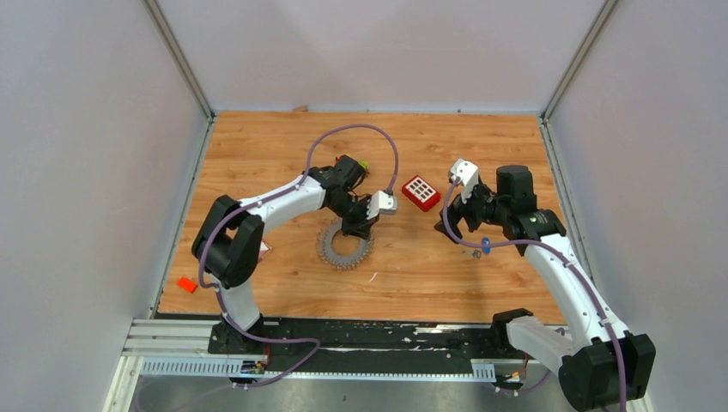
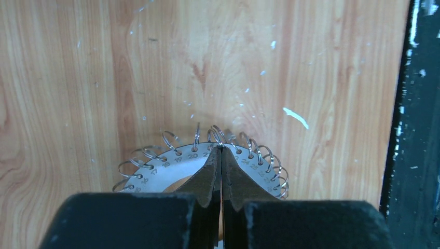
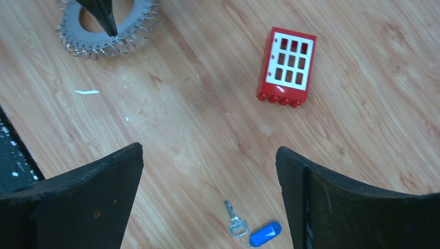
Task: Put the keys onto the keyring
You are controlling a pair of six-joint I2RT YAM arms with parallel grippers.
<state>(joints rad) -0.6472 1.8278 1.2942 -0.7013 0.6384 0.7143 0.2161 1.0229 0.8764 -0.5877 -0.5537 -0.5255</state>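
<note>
Where the left arm reaches to the middle of the wooden tabletop [image 1: 429, 146], the keyring [image 2: 155, 174] is held tilted off the wood. It is one grey metal disc with a round centre hole showing bare wood, numbered holes along its band and a wire loop through each hole. The loops hidden under the fingers prevent a full count.

Left gripper [image 2: 221, 151]: clenched, with both tips meeting on the disc's band at the row of loops. Whether a loop is nipped between them cannot be told.

Right gripper [image 3: 208, 150]: released, fingers spread wide and holding nothing. It hangs over the board at centre right of the overhead view, well apart from the keyring.

Low in the right wrist view, between the two fingers, lie one silver key [image 3: 237, 222] and one blue tag [image 3: 264, 233]. They are joined by a small ring, lie flat on the wood and touch neither finger.

Other items noted:
- One red block [image 3: 287, 65] with a white face of nine square windows lies flat. In the overhead view it is up and to the right of the keyring, between the two wrists and clear of both.
- One small orange piece [image 1: 186, 284] lies at the lower left edge of the board.
- One green piece [image 1: 364, 166] shows just behind the left wrist and is mostly hidden.
- One small white sliver [image 1: 373, 276] lies near the keyring, to its lower right, and is too small to identify.
- Two purple cables [image 1: 352, 129], one along each arm.
</note>
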